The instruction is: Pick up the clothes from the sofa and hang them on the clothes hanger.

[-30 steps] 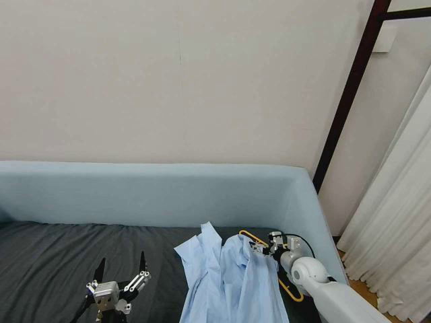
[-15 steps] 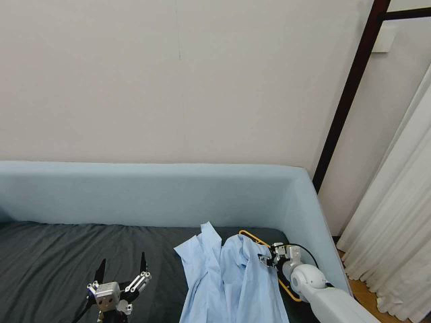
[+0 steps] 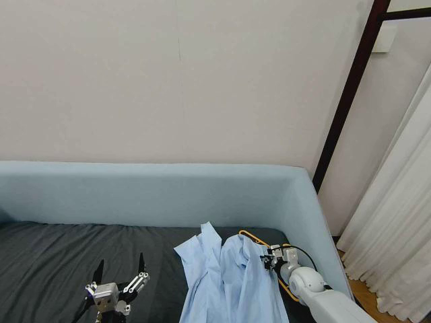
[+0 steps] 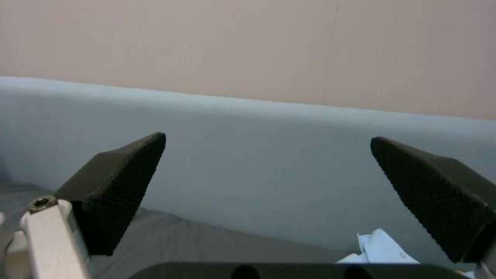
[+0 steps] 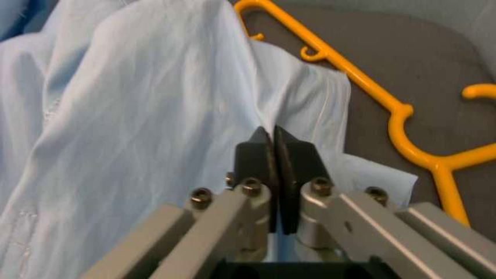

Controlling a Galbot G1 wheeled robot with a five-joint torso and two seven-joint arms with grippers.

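Note:
A light blue shirt point(image 3: 225, 282) lies crumpled on the sofa's dark seat point(image 3: 60, 256), near its right end. A yellow hanger point(image 3: 248, 236) lies partly under it, seen closer as the yellow hanger point(image 5: 403, 110) beside the shirt point(image 5: 139, 116). My right gripper point(image 3: 269, 260) is at the shirt's right edge; my right gripper point(image 5: 273, 148) is shut on a raised fold of the fabric. My left gripper point(image 3: 120, 279) hovers open over the seat to the left of the shirt, apart from it; in its own view the left gripper point(image 4: 271, 186) faces the backrest.
The sofa's pale blue backrest point(image 3: 148, 195) and right armrest point(image 3: 306, 215) bound the seat. A dark upright pole point(image 3: 347, 94) stands right of the sofa, with white curtains point(image 3: 397, 235) beyond it. Bare seat stretches left of the shirt.
My right gripper has slid a little down and to the right along the shirt's edge, the arm drawing back with it. The left gripper has hardly moved.

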